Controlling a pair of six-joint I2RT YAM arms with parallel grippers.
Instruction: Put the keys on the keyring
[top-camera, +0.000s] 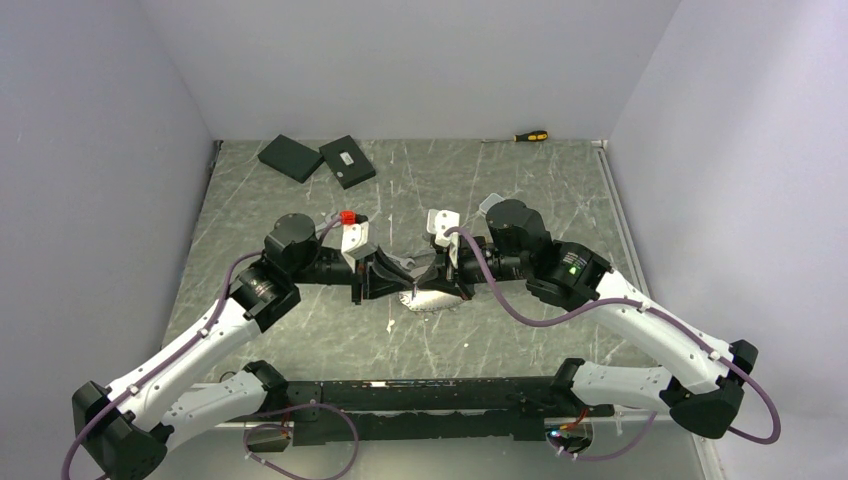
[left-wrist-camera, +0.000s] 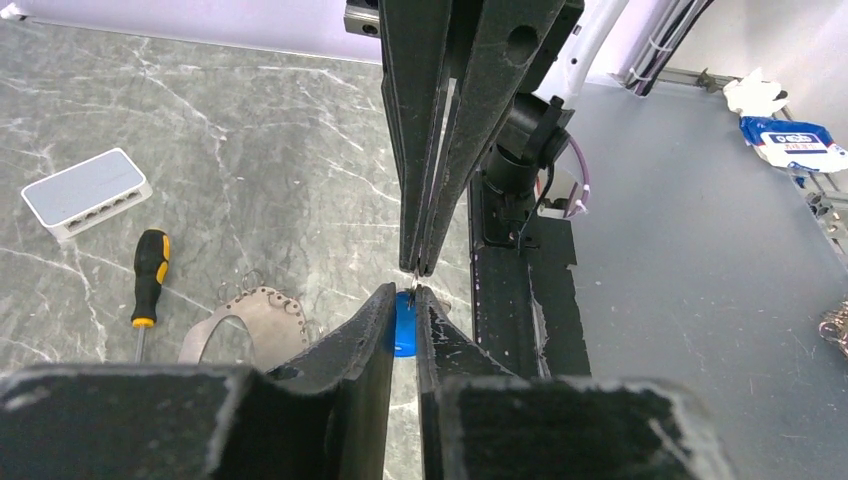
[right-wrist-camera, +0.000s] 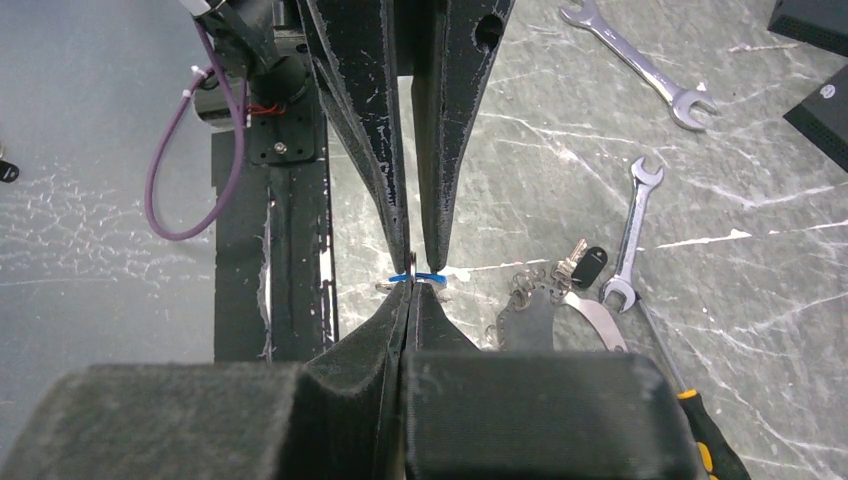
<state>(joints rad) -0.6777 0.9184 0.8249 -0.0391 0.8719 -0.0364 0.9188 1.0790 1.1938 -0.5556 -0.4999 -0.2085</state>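
My left gripper (top-camera: 400, 275) and right gripper (top-camera: 428, 270) meet tip to tip over the table's middle. In the left wrist view the left gripper (left-wrist-camera: 403, 295) is closing on a small flat blue piece (left-wrist-camera: 403, 325). It also shows in the right wrist view (right-wrist-camera: 400, 277). The right gripper (right-wrist-camera: 412, 288) is shut on a thin silver metal piece (left-wrist-camera: 413, 285) that touches the blue piece. Two silver spanners (right-wrist-camera: 640, 62) (right-wrist-camera: 632, 235) lie flat on the table, apart from both grippers. A large purple cable loop shows.
A silver crescent plate (right-wrist-camera: 535, 320) with small rings and a black-headed key (right-wrist-camera: 590, 265) lies below the grippers. A yellow-and-black screwdriver (right-wrist-camera: 705, 430) is beside it. A white switch box (left-wrist-camera: 85, 192) lies nearby. Two black boxes (top-camera: 290, 158) (top-camera: 347, 160) sit at the back.
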